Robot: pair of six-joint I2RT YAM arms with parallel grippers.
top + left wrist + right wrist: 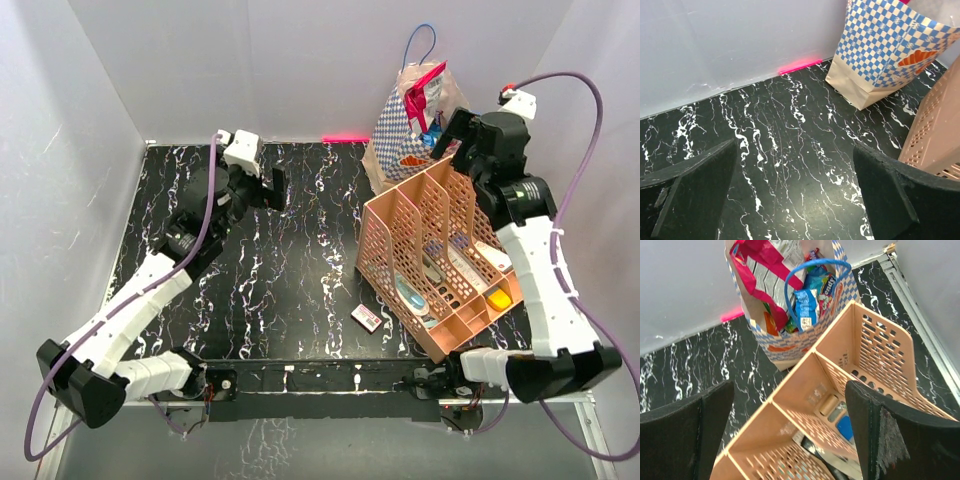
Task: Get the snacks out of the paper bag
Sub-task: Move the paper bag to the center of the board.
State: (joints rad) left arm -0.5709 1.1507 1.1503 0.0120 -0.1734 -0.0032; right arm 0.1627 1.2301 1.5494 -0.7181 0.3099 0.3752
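Observation:
The blue-and-white checkered paper bag (395, 125) stands upright at the back of the table, against the wall. The snacks stick out of its top: a pink-red bag (425, 85) and smaller blue and colourful packets. From the right wrist I look down into the paper bag (775, 347), seeing the pink-red bag (765, 270), a blue packet (805, 307) and a blue cord handle (812, 264). My right gripper (455, 140) (790, 425) hangs open above the rack, just right of the bag. My left gripper (268, 190) (795, 170) is open over bare table, left of the paper bag (885, 50).
A peach perforated file rack (440, 250) (840, 390) (940, 130) lies right in front of the bag, with small items in its compartments. A small white-pink box (366, 318) lies on the black marbled table (290, 270). White walls enclose the table.

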